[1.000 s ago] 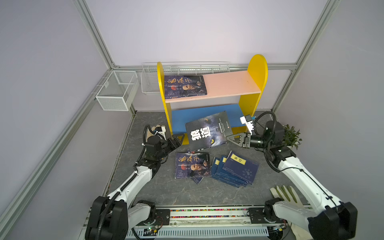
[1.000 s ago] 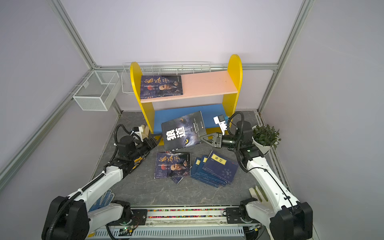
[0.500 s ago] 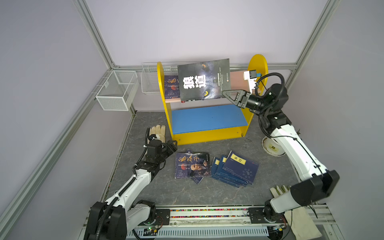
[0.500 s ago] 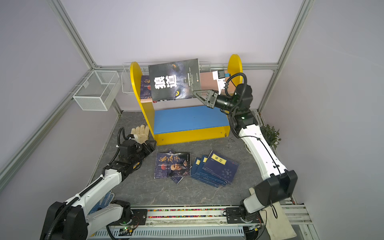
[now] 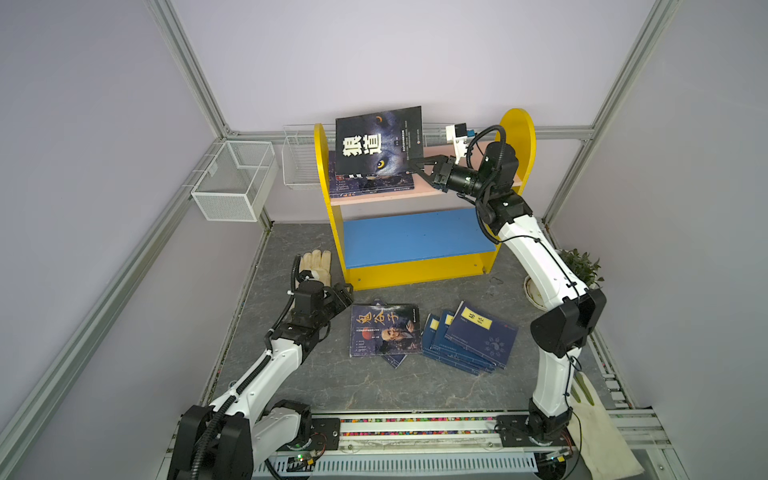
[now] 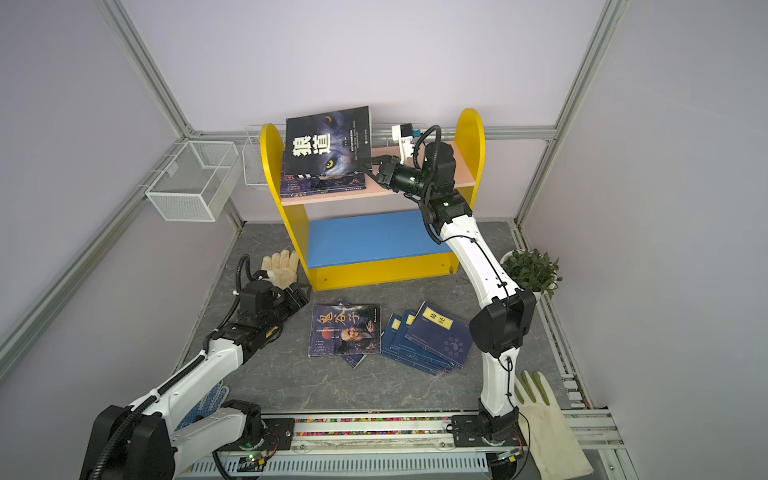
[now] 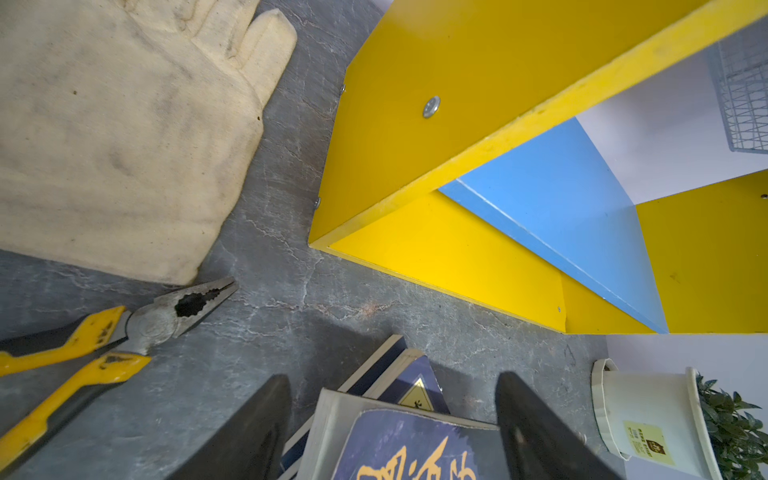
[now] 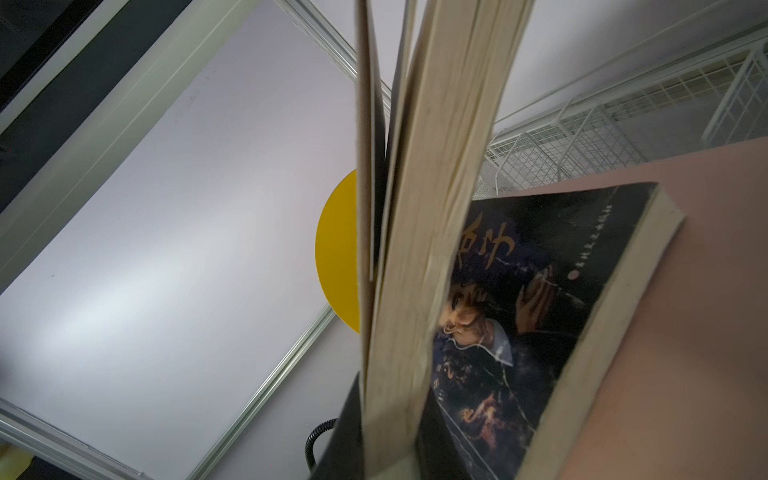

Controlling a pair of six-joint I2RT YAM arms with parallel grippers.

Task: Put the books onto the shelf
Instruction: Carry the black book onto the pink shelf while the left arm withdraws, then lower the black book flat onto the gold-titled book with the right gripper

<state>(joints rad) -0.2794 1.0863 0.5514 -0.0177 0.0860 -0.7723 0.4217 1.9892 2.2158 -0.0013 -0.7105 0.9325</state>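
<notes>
Right gripper (image 5: 412, 167) clamps wolf book (image 5: 374, 143) over shelf (image 5: 424, 192) pink tier; left gripper (image 5: 345, 292) agape.

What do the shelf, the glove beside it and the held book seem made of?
The shelf looks like painted wood board: flat matt panels, screw heads. The glove is woven cream cloth, soiled. The held book in the right gripper has paper pages and a seemingly glossy card cover.

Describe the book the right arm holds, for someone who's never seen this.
Find the yellow-sided shelf at the back wall, then its pink upper board. The book tilted above it, white characters and wolf eyes, is the only one held in jaws.
</notes>
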